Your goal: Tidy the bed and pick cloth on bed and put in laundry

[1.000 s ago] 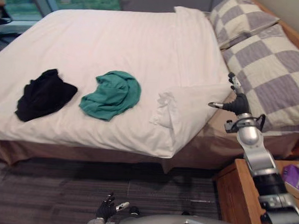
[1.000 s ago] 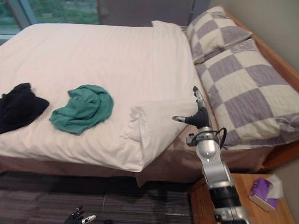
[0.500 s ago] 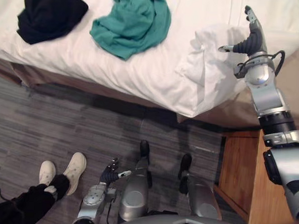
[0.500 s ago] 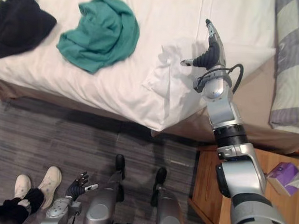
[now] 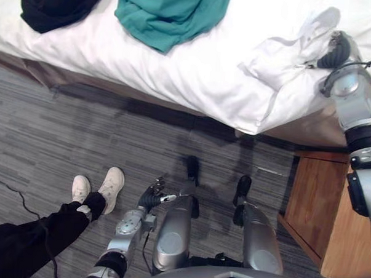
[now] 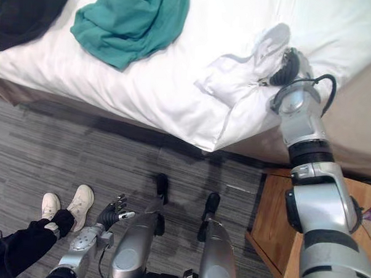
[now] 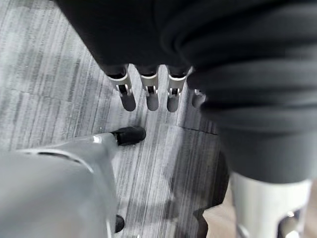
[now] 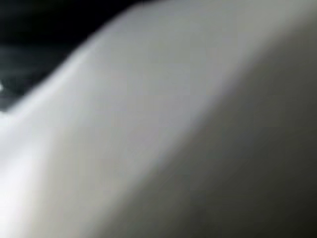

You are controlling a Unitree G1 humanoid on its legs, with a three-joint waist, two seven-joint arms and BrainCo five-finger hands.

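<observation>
**Right hand [image 6: 288, 65] at the turned-back duvet corner; both cloths lying on the bed**

Head views: the right hand is reaching from the robot's right side to the near edge of the bed [image 6: 358, 131]. It is meeting the bunched corner [image 5: 288, 48] of the white duvet [image 5: 194, 71]. The dark ribbed cover of the hand is showing against the white fabric, and the rest of the hand is sinking into the fold. Whether it is gripping the fabric cannot be told. The right wrist view is giving a pale, blurred surface at very close range.

The corner is rising in a crumpled peak beside the right hand, with creases running from it toward the overhanging edge of the duvet.

The left hand [image 5: 152, 196] is hanging low at the robot's left side above the grey carpet [image 5: 63, 127]. Its fingers [image 7: 151, 94] are pointing down, straight and relaxed, and are holding nothing.

The teal cloth [image 5: 172, 12] is lying crumpled on the duvet, well apart from the right hand. The black cloth [image 5: 56, 1] is lying just beside it, farther to the robot's left; neither hand is touching either.

A wooden nightstand [image 5: 315, 200] is standing on the floor under the right arm, next to the bed. A person [image 5: 27, 237] in dark trousers and white shoes [image 5: 113, 182] is standing on the carpet near the left hand.
</observation>
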